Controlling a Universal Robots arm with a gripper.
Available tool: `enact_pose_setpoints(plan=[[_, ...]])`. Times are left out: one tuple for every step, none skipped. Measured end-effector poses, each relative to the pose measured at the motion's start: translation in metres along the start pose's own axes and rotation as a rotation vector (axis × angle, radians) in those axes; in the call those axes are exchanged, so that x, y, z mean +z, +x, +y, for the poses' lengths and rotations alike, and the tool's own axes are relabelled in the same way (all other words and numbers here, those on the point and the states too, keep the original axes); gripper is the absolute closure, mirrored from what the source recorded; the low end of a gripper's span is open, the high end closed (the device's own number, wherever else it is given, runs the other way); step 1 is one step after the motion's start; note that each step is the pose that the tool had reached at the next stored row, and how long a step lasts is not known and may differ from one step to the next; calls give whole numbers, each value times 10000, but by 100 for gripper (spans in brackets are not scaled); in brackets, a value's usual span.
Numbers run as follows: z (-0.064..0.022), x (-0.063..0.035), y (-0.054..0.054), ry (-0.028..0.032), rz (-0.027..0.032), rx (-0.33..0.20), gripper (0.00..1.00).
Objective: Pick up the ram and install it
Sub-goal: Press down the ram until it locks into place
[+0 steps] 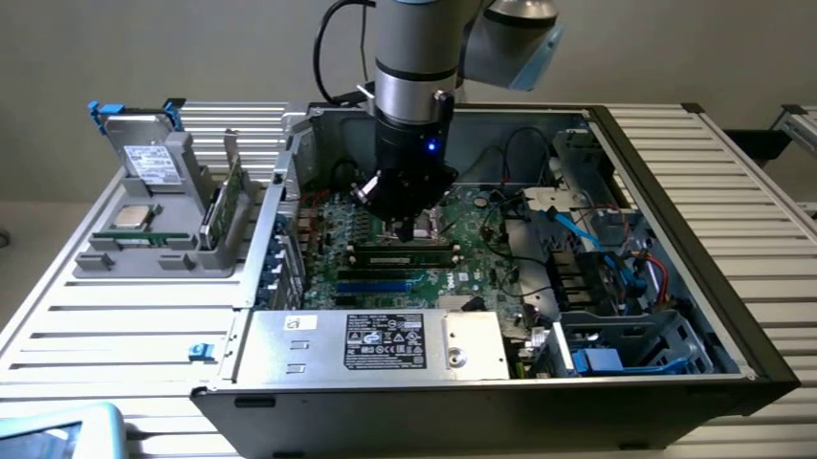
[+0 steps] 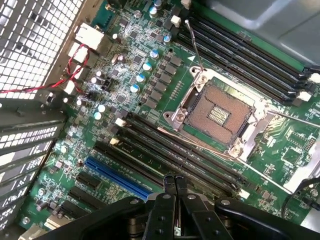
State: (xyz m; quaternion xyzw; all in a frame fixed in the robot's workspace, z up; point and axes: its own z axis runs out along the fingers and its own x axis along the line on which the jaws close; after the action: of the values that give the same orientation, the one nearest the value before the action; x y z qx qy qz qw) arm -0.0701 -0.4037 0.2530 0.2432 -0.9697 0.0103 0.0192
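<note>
Black claw (image 2: pixel 174 186) pinched narrow, empty, over glossy green motherboard (image 2: pixel 150 75), square metal socket (image 2: pixel 218 112), long dark slots (image 2: pixel 175 155)

The power supply label (image 1: pixel 385 341) bears print, perhaps certification marks, unreadable

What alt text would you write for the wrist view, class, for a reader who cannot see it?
A black gripper, fingers closed together, hangs over a green motherboard above its dark memory slots. Beside them sit an open, empty processor socket and a blue expansion slot.
</note>
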Motion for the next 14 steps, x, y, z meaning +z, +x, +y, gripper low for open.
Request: enact_pose_setpoints(plan=[[0, 0, 0, -6, 1, 148, 89], [0, 0, 0, -13, 3, 296, 89], [0, 0, 0, -19, 5, 441, 89], [0, 0, 0, -25, 6, 589, 89], [0, 0, 0, -31, 7, 731, 89], [0, 0, 0, -37, 9, 877, 89], [0, 0, 0, -39, 11, 1001, 89], [0, 0, 0, -29, 16, 1105, 89], [0, 0, 0, -2, 23, 1194, 89], [0, 0, 0, 46, 32, 1268, 89], [0, 0, 0, 96, 41, 1342, 89], [0, 0, 0, 143, 45, 1419, 89], [0, 0, 0, 189, 48, 1507, 89], [0, 0, 0, 217, 45, 1592, 89]])
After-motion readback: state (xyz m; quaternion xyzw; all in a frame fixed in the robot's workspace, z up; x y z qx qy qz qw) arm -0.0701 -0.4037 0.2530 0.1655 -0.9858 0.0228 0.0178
